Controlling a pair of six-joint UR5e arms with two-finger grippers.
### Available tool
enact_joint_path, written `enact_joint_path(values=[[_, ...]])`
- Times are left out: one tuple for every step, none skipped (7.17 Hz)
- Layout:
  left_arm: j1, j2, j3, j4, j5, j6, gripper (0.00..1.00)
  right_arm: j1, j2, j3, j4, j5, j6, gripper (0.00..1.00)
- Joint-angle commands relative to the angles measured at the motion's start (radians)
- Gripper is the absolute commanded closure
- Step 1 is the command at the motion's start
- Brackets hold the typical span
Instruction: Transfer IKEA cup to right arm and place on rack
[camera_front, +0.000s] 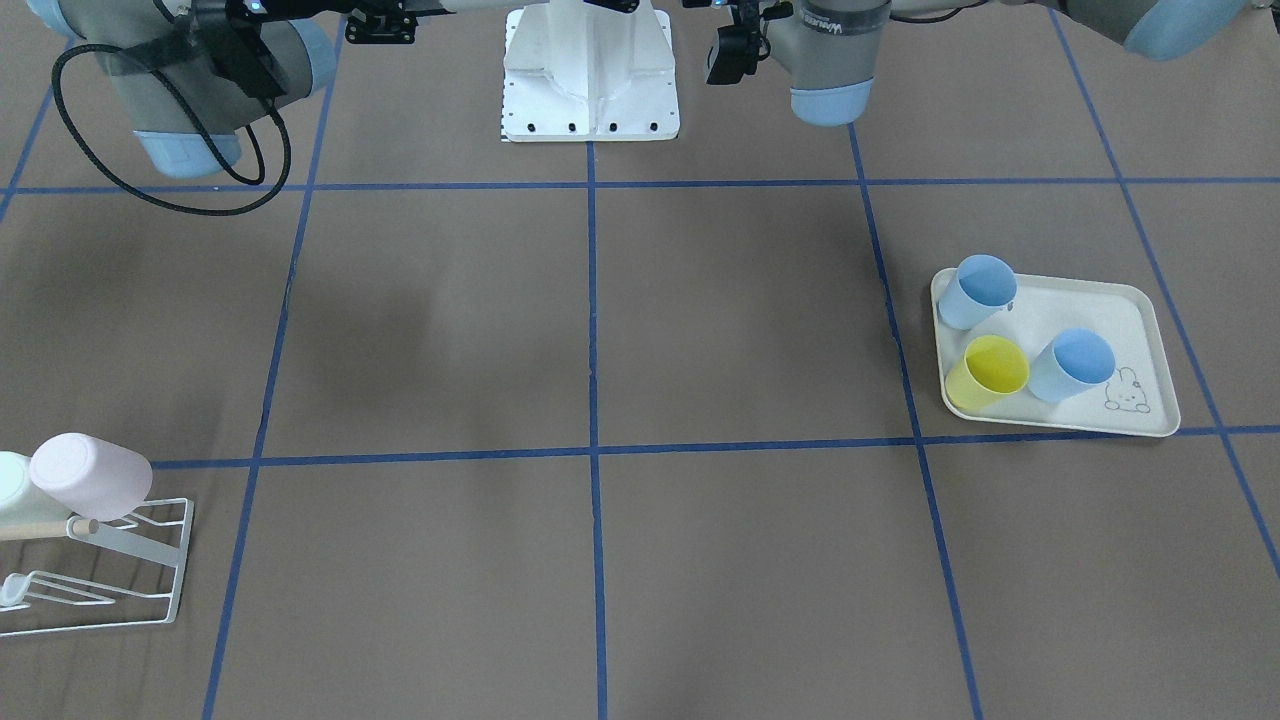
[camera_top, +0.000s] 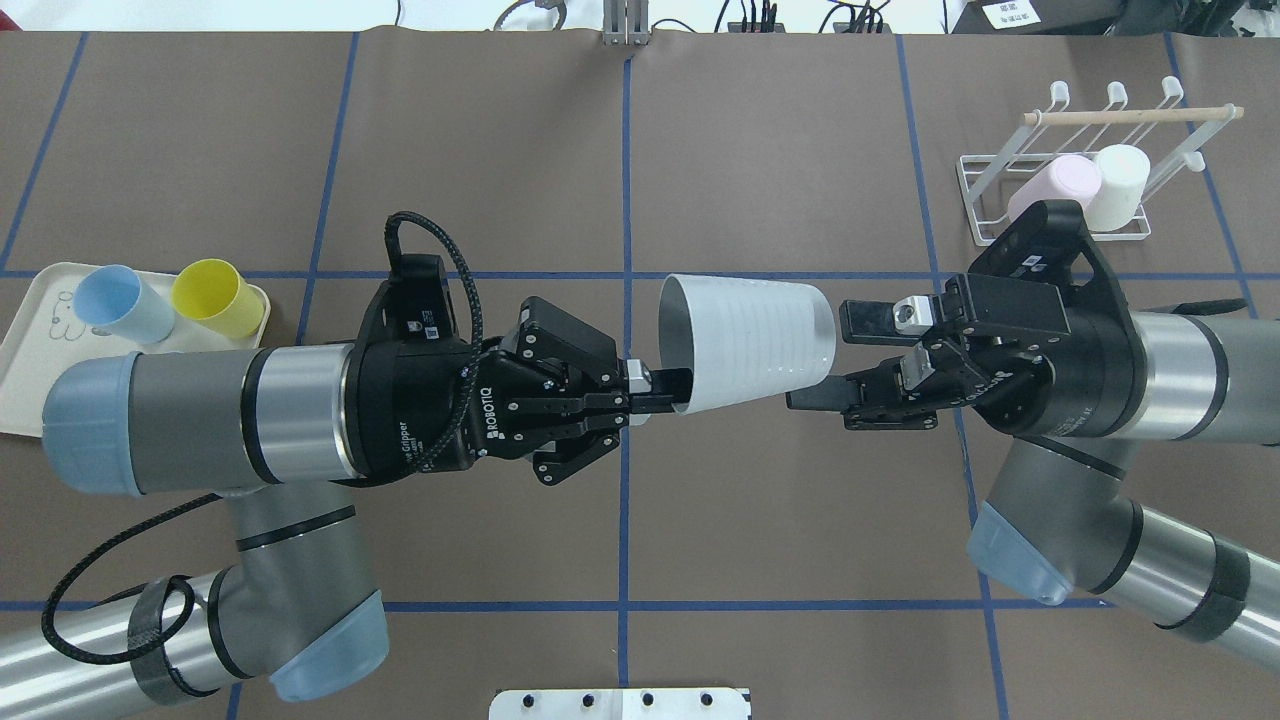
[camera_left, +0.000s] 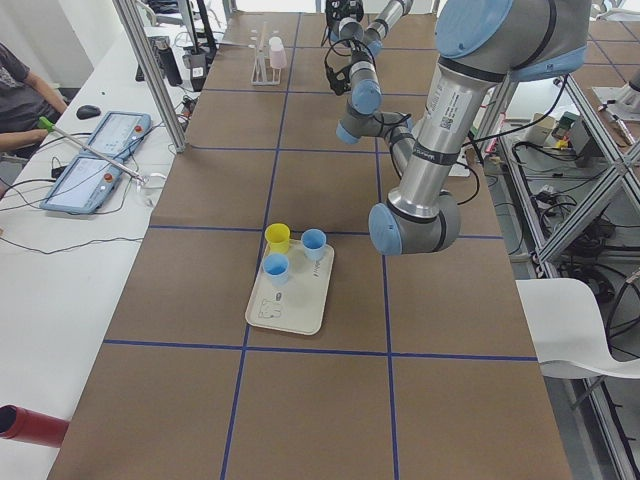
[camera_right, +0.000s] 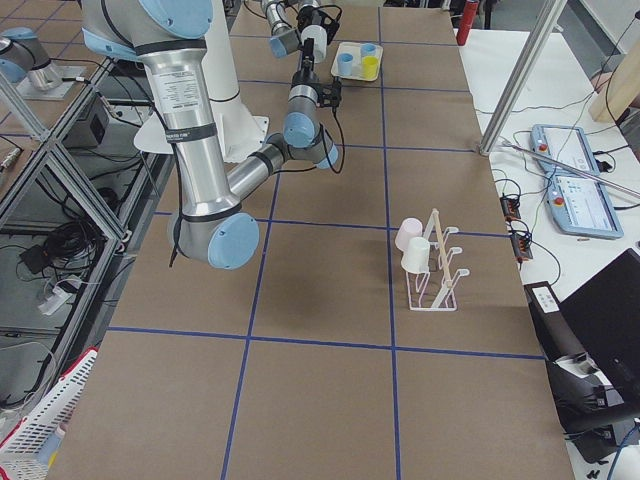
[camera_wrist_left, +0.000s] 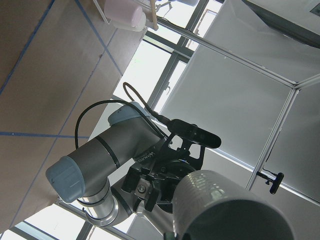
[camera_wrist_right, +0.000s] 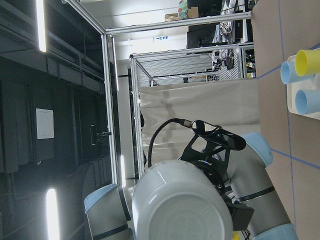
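Brown tabletop (camera_top: 760, 150), gridded in blue tape, lies open across its middle beneath two arms facing each other. The left arm (camera_top: 300, 410) has its jaws clamped on the rim of one white IKEA cup (camera_top: 750, 345), held sideways in mid-air. The right arm (camera_top: 1180, 380) has its jaws apart at the cup's base. On the robot's left, a tray (camera_front: 1140, 310) holds three cups: one yellow cup (camera_front: 990, 372) and two blue cups (camera_front: 1075, 365). At far right, the rack (camera_top: 975, 200) carries two, a pink cup (camera_top: 1055, 185) and a white cup (camera_top: 1118, 185).

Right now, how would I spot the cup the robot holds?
Over the table's middle, a white cup lies sideways in the air, rim in the jaws of the left gripper, base toward the right gripper. Unlike the blue cups and yellow cup on the tray, it is ribbed and aloft.
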Motion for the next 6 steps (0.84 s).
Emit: enact_joint_path(values=[[0.010,-0.002,0.000,0.000,0.000,0.000,1.00,-0.001,0.007,-0.012,-0.001,-0.002,-0.003,0.02],[0.017,-0.002,0.000,0.000,0.000,0.000,1.00,-0.001,0.015,-0.019,0.001,-0.002,-0.003,0.02],[0.020,-0.002,0.000,0.000,0.000,0.001,1.00,-0.001,0.020,-0.021,0.001,-0.002,-0.003,0.03],[0.018,-0.002,0.000,0.002,0.000,0.001,1.00,-0.001,0.021,-0.021,0.002,-0.002,-0.001,0.05],[0.020,-0.002,0.002,0.002,0.000,0.001,1.00,-0.001,0.023,-0.021,0.002,-0.002,-0.001,0.07],[0.020,-0.002,0.002,0.002,0.000,0.001,1.00,-0.001,0.023,-0.021,0.002,-0.002,-0.001,0.11]])
